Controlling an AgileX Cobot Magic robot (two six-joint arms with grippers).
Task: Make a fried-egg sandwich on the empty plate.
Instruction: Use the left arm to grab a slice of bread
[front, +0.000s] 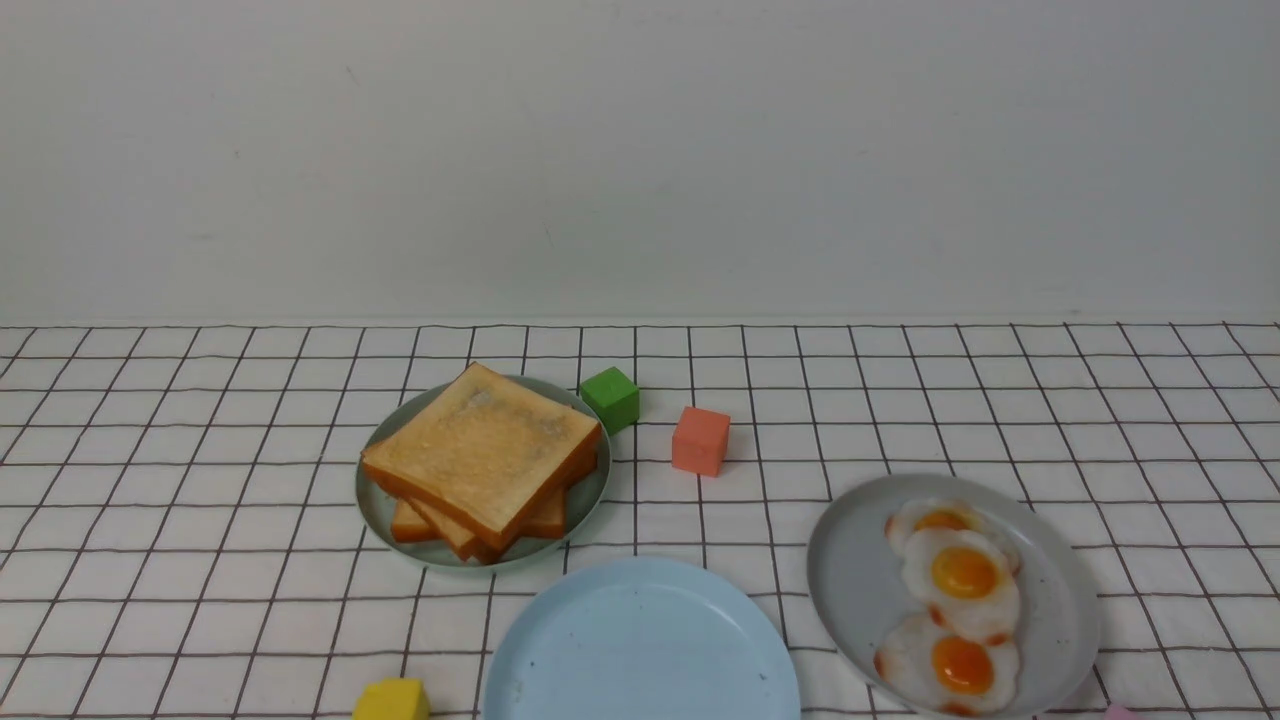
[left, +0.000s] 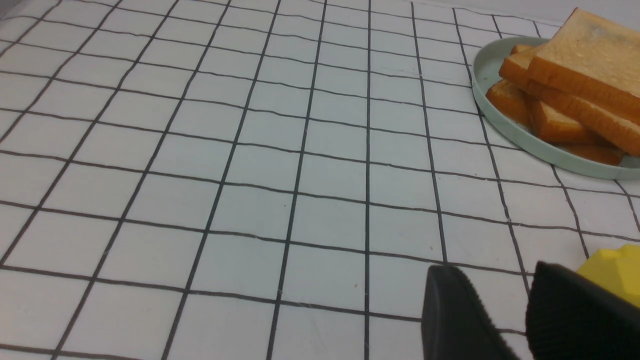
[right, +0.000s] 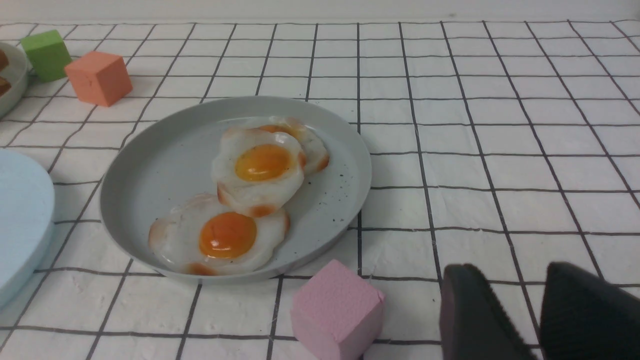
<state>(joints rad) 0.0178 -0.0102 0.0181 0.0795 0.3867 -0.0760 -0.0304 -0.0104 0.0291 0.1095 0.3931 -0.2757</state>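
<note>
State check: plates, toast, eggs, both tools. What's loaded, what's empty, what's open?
blue plate: empty, no sandwich started
toast slices: stacked on the pale green plate, slices skewed
fried eggs: three, overlapping in a row on the grey plate
left tool: open, holding nothing
right tool: open, holding nothing

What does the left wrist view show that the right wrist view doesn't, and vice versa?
Only the left wrist view: the yellow block. Only the right wrist view: the grey plate of fried eggs, the pink block, orange block, green block, and part of the blue plate. Both: the checked cloth and the pale green plate of toast, a mere sliver in the right wrist view.
</note>
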